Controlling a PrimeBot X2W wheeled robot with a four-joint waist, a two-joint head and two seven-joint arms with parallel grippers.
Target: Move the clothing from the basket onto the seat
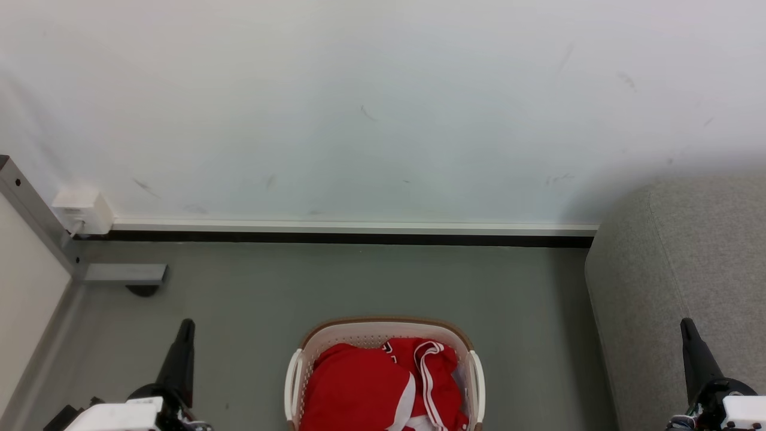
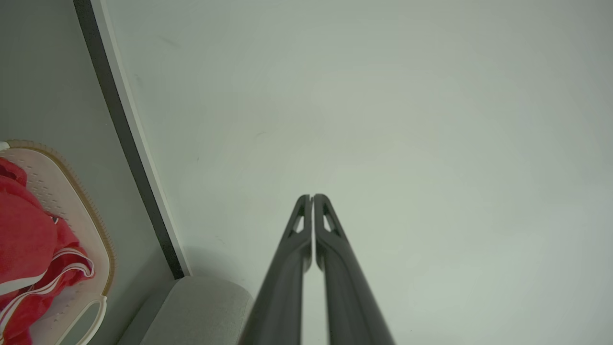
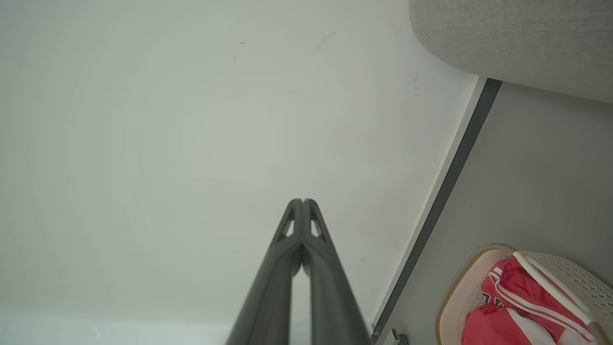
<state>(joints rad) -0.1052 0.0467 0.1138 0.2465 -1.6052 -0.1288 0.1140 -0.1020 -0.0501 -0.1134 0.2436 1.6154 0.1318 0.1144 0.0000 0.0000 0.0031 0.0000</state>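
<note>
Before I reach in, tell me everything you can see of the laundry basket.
The basket is an oval white plastic tub with perforated walls, a brown rim and a white loop handle on each short side. It stands upright on the grey floor, centred at the head view's bottom edge, which cuts off its near end. Red clothing with white stripes fills it. The grey sofa stands apart to its right. Nothing else is seen touching it.
</note>
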